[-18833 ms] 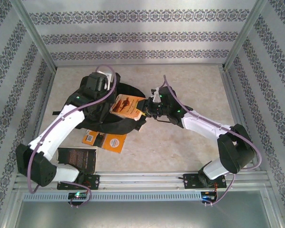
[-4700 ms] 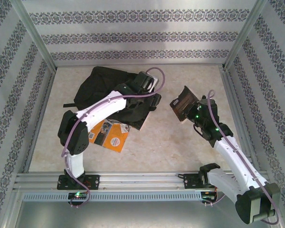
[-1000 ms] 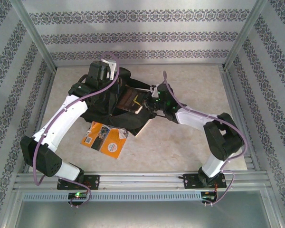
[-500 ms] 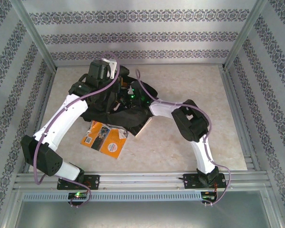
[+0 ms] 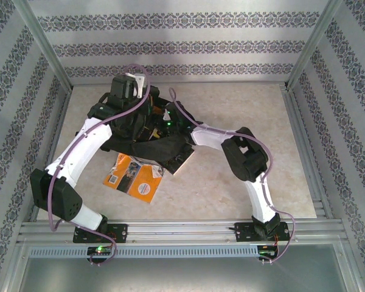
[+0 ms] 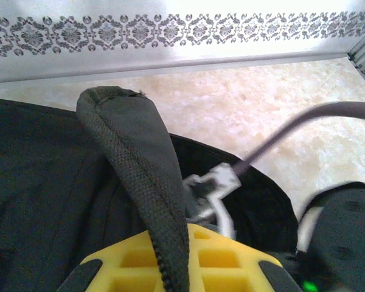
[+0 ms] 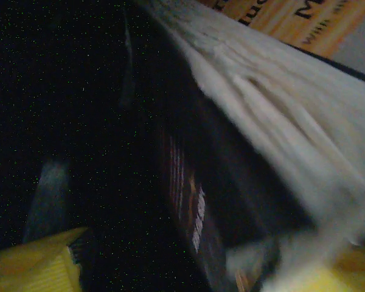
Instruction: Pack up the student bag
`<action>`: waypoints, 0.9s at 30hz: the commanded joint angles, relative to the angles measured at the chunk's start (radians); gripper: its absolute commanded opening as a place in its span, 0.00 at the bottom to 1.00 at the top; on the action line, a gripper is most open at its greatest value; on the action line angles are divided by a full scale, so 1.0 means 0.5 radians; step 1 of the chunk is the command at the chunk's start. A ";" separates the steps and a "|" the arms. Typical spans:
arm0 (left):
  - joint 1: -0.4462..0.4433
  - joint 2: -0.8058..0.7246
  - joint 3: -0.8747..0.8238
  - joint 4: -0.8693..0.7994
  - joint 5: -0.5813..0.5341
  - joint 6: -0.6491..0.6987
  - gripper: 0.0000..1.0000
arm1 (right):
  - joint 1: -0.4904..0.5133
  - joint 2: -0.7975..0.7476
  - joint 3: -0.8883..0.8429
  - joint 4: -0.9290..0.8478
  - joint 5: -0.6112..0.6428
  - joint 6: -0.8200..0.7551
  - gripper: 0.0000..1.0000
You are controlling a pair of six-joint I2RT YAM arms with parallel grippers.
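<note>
left fingers (image 6: 222, 261) clenched on bag (image 6: 48, 182) flap | right fingers (image 7: 30, 264) inside bag, book (image 7: 188, 201) between them, cannot tell if gripping

Upper right of the right wrist view: an orange glossy book cover (image 7: 304, 24) shows a dark "M"; other letters show too, such as "with" below it. Top view, left of centre: the print on the orange flat book (image 5: 137, 177) is too small to read.

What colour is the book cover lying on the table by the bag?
The book is orange; clearest in the top external view.
</note>
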 commanded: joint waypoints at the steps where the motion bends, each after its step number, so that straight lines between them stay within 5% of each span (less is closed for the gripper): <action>1: 0.043 -0.019 -0.012 0.234 0.031 -0.025 0.00 | -0.064 -0.296 -0.153 0.076 -0.036 -0.200 0.79; 8: 0.052 0.014 -0.034 0.250 0.049 -0.057 0.00 | -0.141 -0.509 -0.390 0.083 -0.120 -0.316 0.80; 13: 0.053 0.025 -0.038 0.229 0.160 -0.108 0.00 | -0.187 -0.790 -0.545 -0.207 0.119 -0.578 0.77; 16: 0.051 -0.005 -0.102 0.220 0.295 -0.210 0.19 | -0.156 -1.018 -0.671 -0.392 0.287 -0.849 0.76; 19: 0.052 -0.138 -0.287 0.252 0.295 -0.382 0.64 | -0.112 -1.259 -0.883 -0.510 0.441 -1.029 0.74; 21: 0.045 -0.280 -0.441 0.282 0.291 -0.493 0.78 | -0.093 -1.440 -1.061 -0.537 0.554 -1.096 0.73; 27: 0.048 -0.847 -0.865 0.144 0.066 -0.813 0.92 | 0.011 -1.963 -1.448 -0.709 0.845 -1.318 0.69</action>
